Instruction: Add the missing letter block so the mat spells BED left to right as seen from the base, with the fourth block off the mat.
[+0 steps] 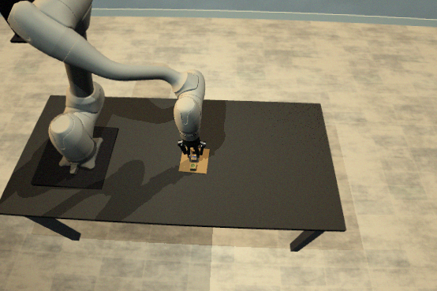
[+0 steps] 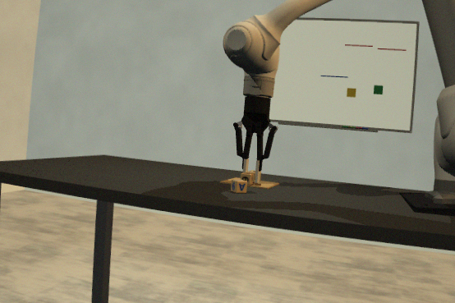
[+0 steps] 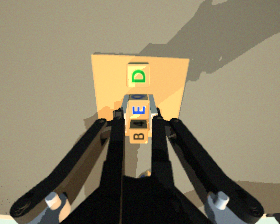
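- The gripper is pointing straight down over the table, and its two dark fingers are clenching the block marked with a blue E.
- In the wrist view, a block with a black B on top is sitting just beside the E block at its 6 o'clock. Whether it is lying fully on the mat cannot be told, as the fingers are hiding the mat's edge there.
- The E block is being held low over the orange mat, at or just above its surface. Contact cannot be told.
- At 12 o'clock from the E block, the block with a green D is resting on the mat, a little apart and in line with the other two.
- In the exterior view, a block showing a blue A on its side is sitting at the mat's near end. Which of the blocks this is cannot be told.
- Farther back, the grey arm is reaching out from its base at the table's 9 o'clock end, and a whiteboard is hanging on the wall.
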